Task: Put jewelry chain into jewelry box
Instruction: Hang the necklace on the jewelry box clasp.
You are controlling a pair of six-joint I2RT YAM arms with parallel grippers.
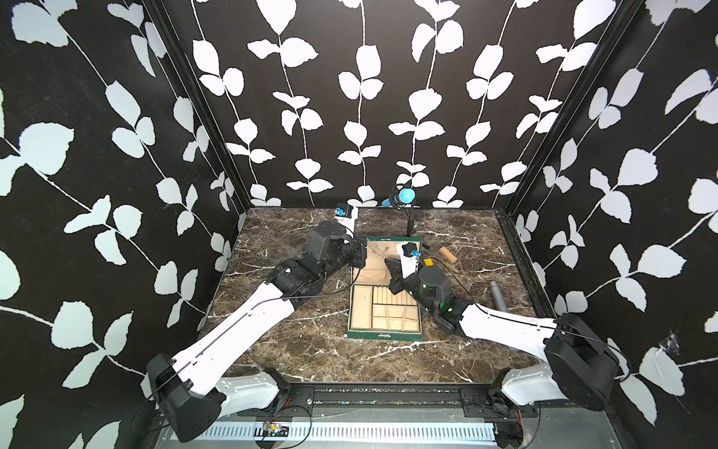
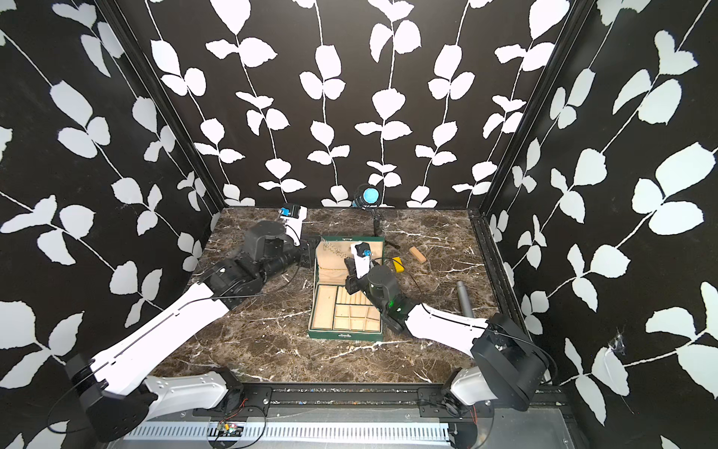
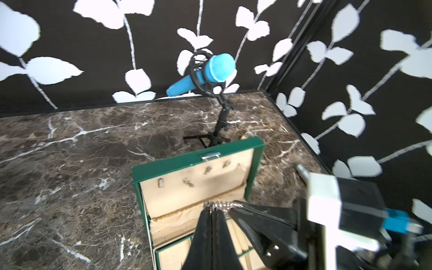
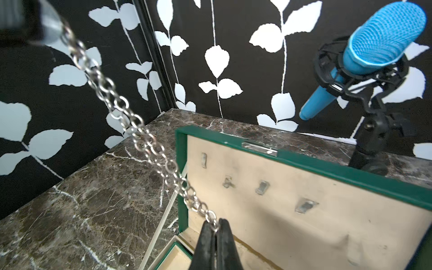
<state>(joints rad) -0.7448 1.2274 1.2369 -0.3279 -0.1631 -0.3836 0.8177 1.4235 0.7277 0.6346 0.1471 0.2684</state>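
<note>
We have the jewelry chain (image 4: 131,121) clamped in left pincer (image 3: 211,210) and right pincer (image 4: 215,228); placement into the jewelry box (image 3: 163,168) below remains.

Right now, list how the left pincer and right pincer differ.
The left pincer grips the jewelry chain by the end at the lid's left edge; the right pincer grips the other end, in front of the lid's lining. The left pincer comes in from beside the jewelry box; the right pincer reaches over its tray. Shared: both are shut on the chain, which spans between them.
</note>
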